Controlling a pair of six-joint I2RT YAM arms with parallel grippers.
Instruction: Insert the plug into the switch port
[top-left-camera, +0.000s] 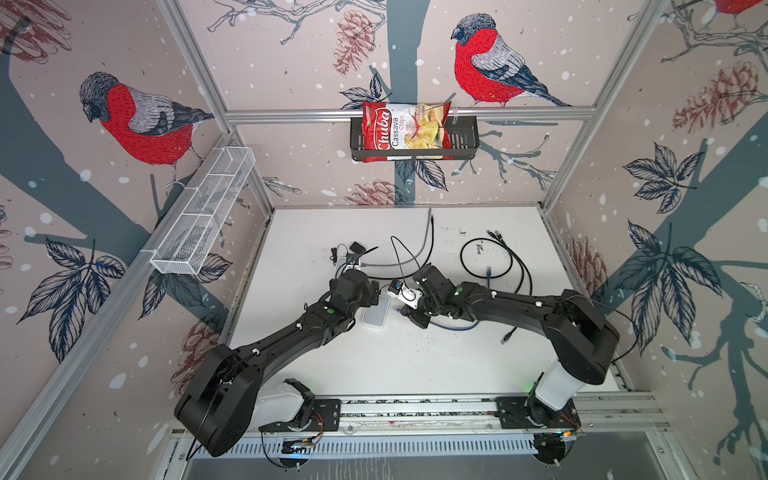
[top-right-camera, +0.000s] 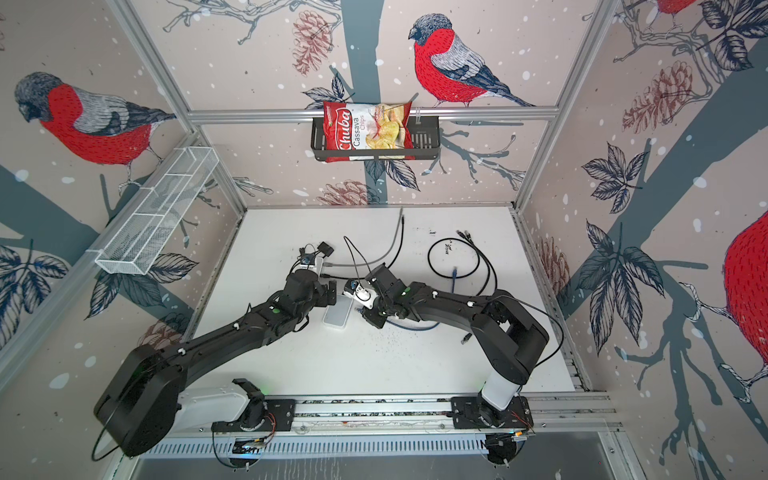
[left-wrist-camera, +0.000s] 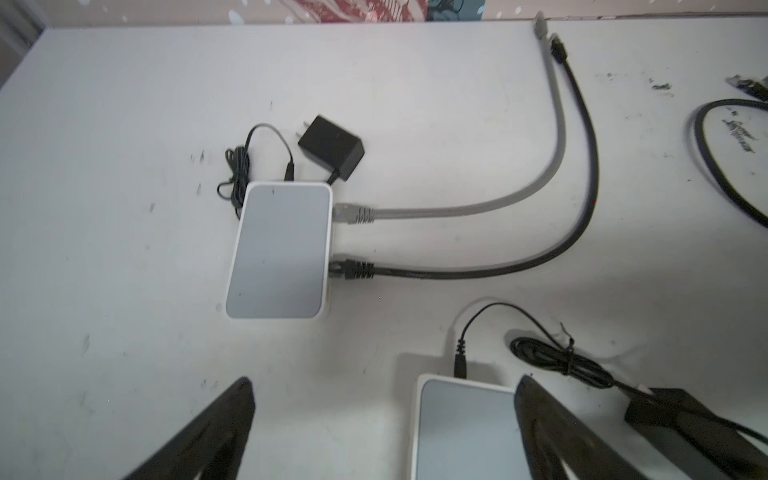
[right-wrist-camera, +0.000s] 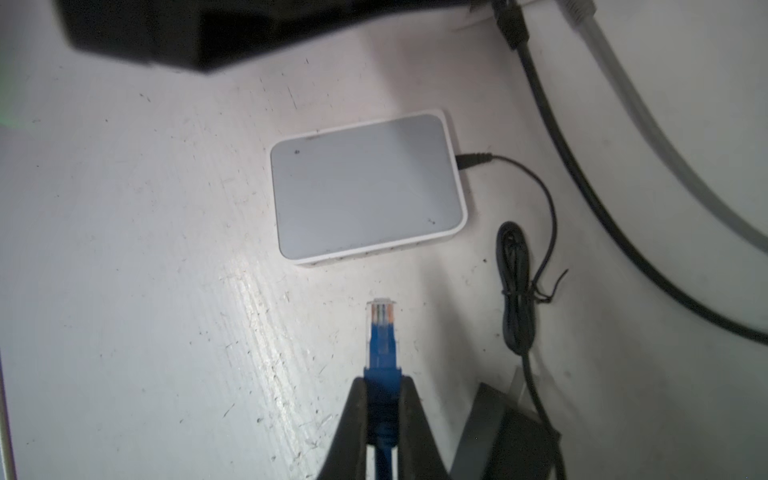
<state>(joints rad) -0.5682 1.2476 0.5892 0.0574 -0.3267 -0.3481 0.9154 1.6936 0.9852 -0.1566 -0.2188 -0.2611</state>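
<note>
My right gripper (right-wrist-camera: 383, 384) is shut on the blue boot of the plug (right-wrist-camera: 381, 328). Its clear tip points at the long edge of the white switch (right-wrist-camera: 365, 187) and stops a short way off it. The ports on that edge are too dim to make out. In both top views the switch (top-left-camera: 376, 318) (top-right-camera: 337, 318) lies between the two arms, with the plug (top-left-camera: 399, 310) just right of it. My left gripper (left-wrist-camera: 384, 399) is open, and the switch's end (left-wrist-camera: 465, 432) lies below its fingers, untouched.
A second switch (left-wrist-camera: 280, 249) farther back has a grey cable (left-wrist-camera: 457, 210) and a black cable (left-wrist-camera: 478, 272) plugged in, and a power adapter (left-wrist-camera: 332, 147) beside it. A coiled black cable (top-left-camera: 490, 257) lies at the right. A chip bag (top-left-camera: 405, 126) sits in the wall basket.
</note>
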